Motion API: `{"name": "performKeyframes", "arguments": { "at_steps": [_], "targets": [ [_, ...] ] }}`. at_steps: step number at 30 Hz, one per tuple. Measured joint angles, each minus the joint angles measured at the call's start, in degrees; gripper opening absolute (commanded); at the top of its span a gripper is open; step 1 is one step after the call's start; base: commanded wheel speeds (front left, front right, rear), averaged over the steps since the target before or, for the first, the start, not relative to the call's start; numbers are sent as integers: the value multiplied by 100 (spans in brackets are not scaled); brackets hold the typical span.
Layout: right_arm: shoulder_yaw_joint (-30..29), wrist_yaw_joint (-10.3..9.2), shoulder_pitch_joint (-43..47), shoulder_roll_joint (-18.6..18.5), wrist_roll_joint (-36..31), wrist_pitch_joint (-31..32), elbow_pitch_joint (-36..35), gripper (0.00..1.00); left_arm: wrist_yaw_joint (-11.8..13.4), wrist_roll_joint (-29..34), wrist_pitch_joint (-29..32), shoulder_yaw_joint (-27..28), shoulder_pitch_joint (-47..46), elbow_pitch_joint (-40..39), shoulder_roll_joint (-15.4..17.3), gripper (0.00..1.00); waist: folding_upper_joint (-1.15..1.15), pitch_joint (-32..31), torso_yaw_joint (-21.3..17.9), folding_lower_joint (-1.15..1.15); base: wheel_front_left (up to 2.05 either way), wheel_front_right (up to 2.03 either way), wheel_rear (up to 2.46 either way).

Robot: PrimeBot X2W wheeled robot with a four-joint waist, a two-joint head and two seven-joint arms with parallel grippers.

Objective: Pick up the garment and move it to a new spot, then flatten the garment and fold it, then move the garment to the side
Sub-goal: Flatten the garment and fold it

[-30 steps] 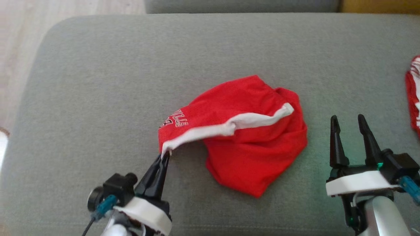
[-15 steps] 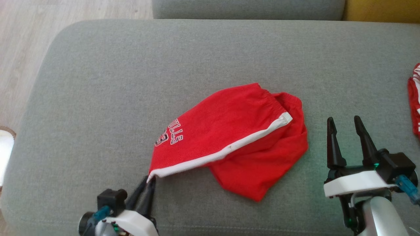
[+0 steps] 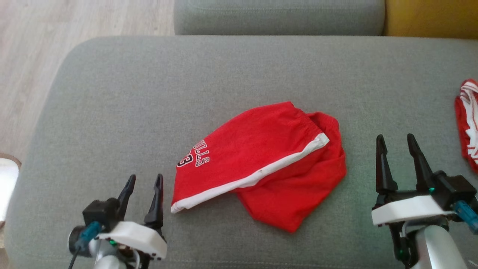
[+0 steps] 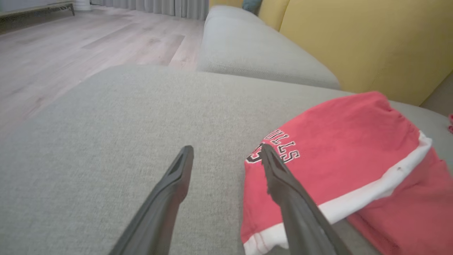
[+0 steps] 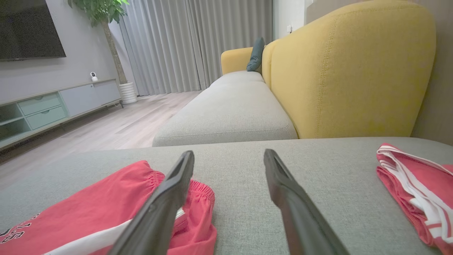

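Grey sofa cushion (image 3: 112, 93) carries all items. Red shorts (image 3: 261, 157), white-striped and lettered, lie crumpled at the cushion's centre: one leg is spread flat towards the robot's left, and the rest is bunched beneath it. A second red-and-white garment (image 3: 466, 123) lies at the cushion's right edge, well apart. Left gripper (image 3: 145, 177) stands just beside the shorts' white hem corner, jaws apart, holding nothing. Right gripper (image 3: 395, 137) stands near the shorts' right side, not touching, jaws apart and empty.
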Motion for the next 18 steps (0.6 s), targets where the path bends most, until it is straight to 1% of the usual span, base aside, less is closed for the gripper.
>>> {"name": "performKeyframes", "arguments": {
  "at_steps": [10, 18],
  "targets": [
    [10, 0, 204, 0, 3, -1, -1, 100, -99, 172, -1, 79, 193, -519, -304, 100, 0, -321, 47, 0, 0, 0, 0],
    [119, 0, 220, 1, 63, -2, -1, 100, -153, 233, -1, 136, 235, -592, -356, 100, 0, -384, 48, 0, 0, 0, 0]
  ]
}}
